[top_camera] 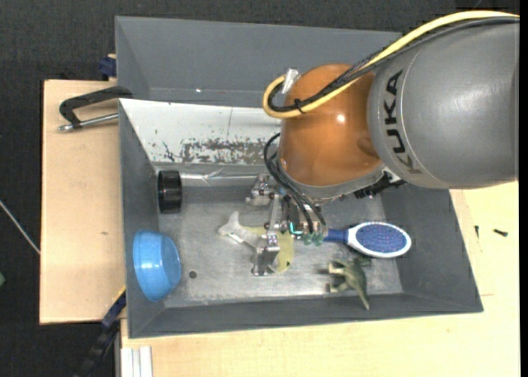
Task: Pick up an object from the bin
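1. I had the gripper low over the middle of the grey bin's floor, hanging under the arm's orange cover, which reached in from the view's right.
2. I could not tell whether the claw was spread or pressed together. Its metal parts ran together with the clutter under it, and I saw nothing plainly pinched in it.
3. Two small things lay closest. A yellowish-green piece sat right at the claw's near-right side, touching or nearly touching the metal. A pale, whitish scrap lay just beside it on the left.
4. I judged the yellowish-green piece to be the likelier target. Its long axis ran roughly from the far side to the near side of the view, tilted a little, and it lay just off the claw's centre toward the near right.
5. So the coming move turned on a small shift toward that near-right side, with the closing line set across the piece's narrow width.
6. The other things were well clear. A blue hairbrush lay to the right with its handle pointing at the claw, and a green toy dinosaur was near the front wall. A blue bowl sat in the near-left corner and a black cylinder on the left.
7. My one worry was catching the pale scrap along with the target.
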Controlling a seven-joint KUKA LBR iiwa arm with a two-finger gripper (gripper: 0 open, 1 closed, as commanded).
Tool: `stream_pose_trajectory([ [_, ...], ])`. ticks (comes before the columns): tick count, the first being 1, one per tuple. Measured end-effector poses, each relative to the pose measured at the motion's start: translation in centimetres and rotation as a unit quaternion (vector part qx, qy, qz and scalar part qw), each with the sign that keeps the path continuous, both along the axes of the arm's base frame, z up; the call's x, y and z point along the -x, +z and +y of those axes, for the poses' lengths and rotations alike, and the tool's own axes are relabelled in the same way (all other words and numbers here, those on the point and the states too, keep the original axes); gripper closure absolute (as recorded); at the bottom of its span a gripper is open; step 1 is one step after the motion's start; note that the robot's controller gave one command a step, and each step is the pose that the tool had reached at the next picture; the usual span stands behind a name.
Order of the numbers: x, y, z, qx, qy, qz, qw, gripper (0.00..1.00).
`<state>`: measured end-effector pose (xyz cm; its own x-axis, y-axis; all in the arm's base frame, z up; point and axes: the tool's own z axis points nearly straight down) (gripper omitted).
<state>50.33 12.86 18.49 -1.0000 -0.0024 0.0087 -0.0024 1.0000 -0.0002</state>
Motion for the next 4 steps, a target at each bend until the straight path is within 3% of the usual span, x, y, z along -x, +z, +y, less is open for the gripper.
stream_pose_trajectory([
  [1, -2.8, -11.5, -5.4, -0.001, -0.07, -0.0067, 0.9975, 0.0],
  [2, -3.1, -11.0, -5.3, -0.002, -0.07, -0.0135, 0.9975, 1.0],
  [3, -2.9, 0.1, -2.4, -0.003, -0.106, -0.0109, 0.9943, 1.0],
  [4, -2.7, 8.2, -2.8, -0.002, -0.104, -0.0116, 0.9945, 1.0],
])
